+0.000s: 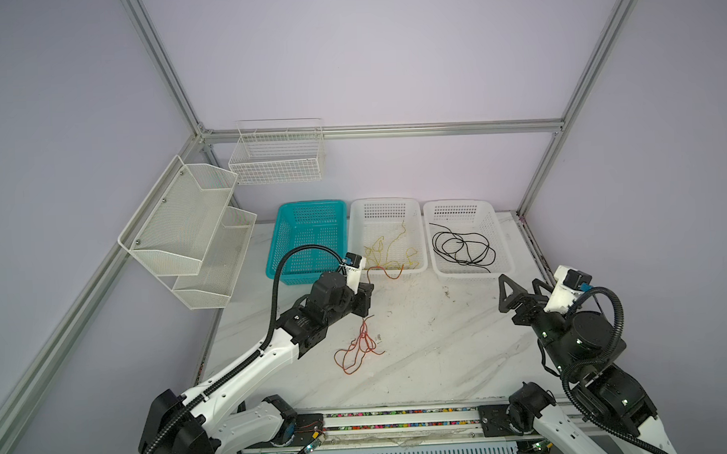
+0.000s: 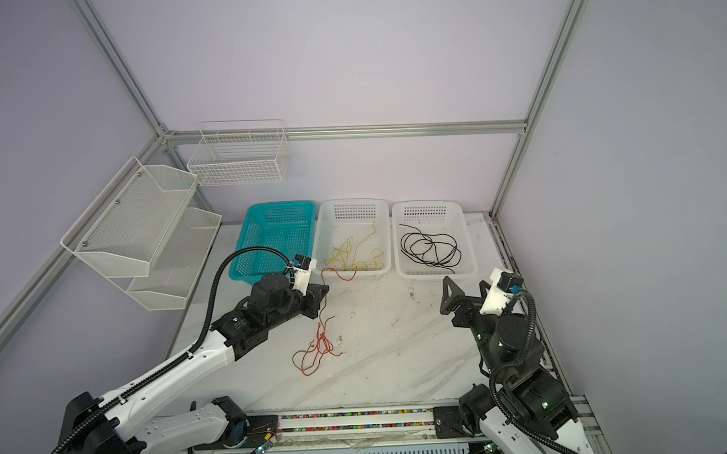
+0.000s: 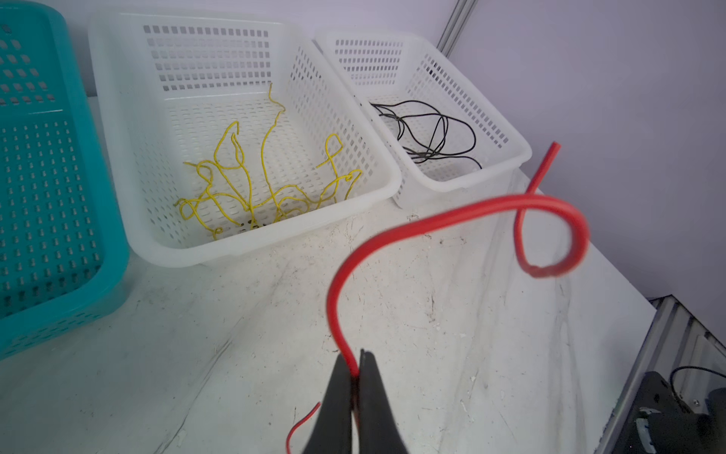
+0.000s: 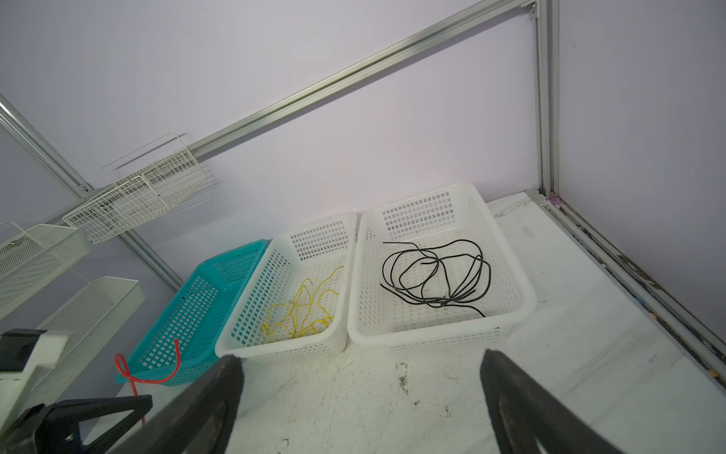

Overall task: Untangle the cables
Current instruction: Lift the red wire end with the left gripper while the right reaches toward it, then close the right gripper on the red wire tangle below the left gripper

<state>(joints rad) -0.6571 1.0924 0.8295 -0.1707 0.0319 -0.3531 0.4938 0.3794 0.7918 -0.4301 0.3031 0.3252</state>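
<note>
We pinch the thin red-orange cable (image 3: 451,214) in our left pincer (image 3: 355,359), right pincer (image 4: 361,355) gaping empty; next, we judge, its loops lift into the teal perforated plastic basket (image 3: 47,188).

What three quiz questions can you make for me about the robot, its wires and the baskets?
1. True or false: the left gripper is pinching the red cable.
2. Pick one: what colour is the cable in the white basket nearest the right gripper? A yellow, B black, C red.
3. Fill in the gap: the right gripper holds nothing, and its jaws stand ____.

Key:
1. True.
2. B, the black cable.
3. Open.
</note>
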